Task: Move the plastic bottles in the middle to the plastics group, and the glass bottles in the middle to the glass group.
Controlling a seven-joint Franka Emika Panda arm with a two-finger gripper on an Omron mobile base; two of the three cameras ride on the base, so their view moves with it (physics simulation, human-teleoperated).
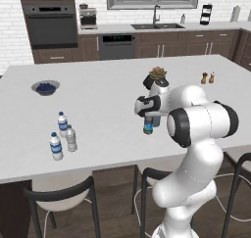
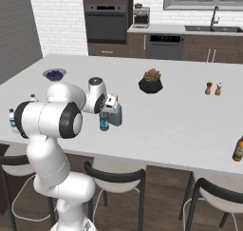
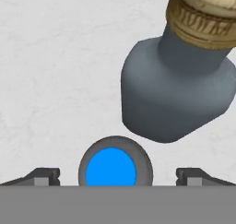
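My gripper (image 3: 118, 174) is open and points down over a small dark bottle with a blue-green label (image 1: 148, 126) (image 2: 104, 122). In the hand view that bottle's round top (image 3: 114, 167) sits between my spread fingertips (image 3: 46, 176). Just beside it stands the wider grey glass bottle (image 3: 170, 103) (image 2: 114, 115) with a tan stopper. At the counter's left stand two blue-capped, blue-labelled water bottles (image 1: 62, 124) (image 1: 56, 147), with a small clear unlabelled bottle (image 1: 71, 138) among them. The hand (image 1: 147, 106) (image 2: 107, 104) holds nothing.
A brown bottle (image 2: 238, 149) stands at the counter's far right edge. A bowl of blueberries (image 1: 45, 87), a potted plant (image 1: 157, 76) and two small shakers (image 1: 208, 78) sit further back. Dark stools (image 1: 63, 195) line the near edge.
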